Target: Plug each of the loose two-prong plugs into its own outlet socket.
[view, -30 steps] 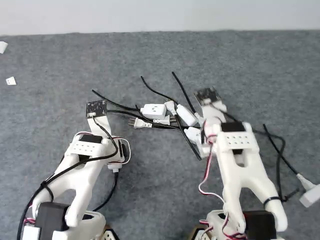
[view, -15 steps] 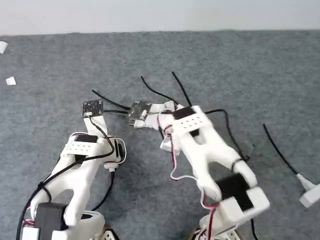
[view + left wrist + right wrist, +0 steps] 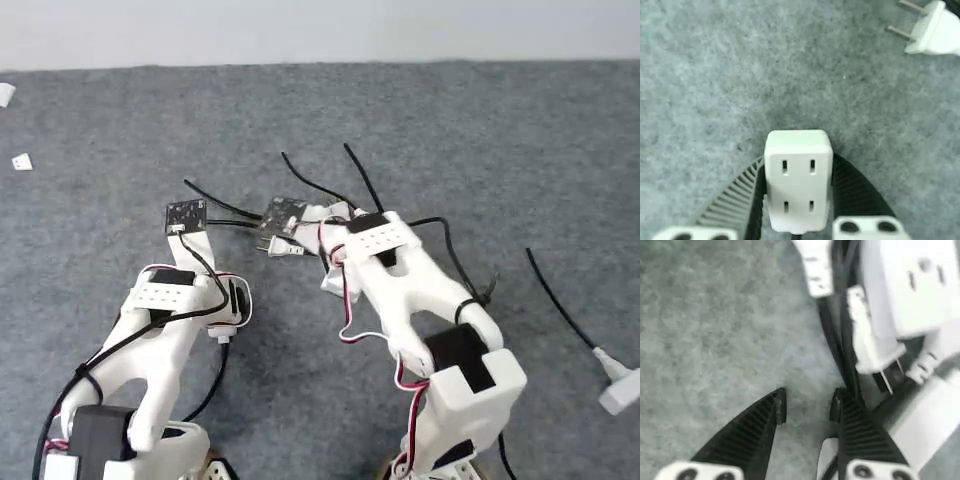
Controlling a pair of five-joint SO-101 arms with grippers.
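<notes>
The right arm (image 3: 400, 280) has been swung over the cords (image 3: 310, 185); the right gripper (image 3: 807, 407) is spread and empty. The left gripper (image 3: 798, 162) is pressed onto an outlet socket (image 3: 798, 180), with a two-prong plug (image 3: 283, 248) at its 2 o'clock. The plug is judged light and slippery, best taken by its hard sides.
</notes>
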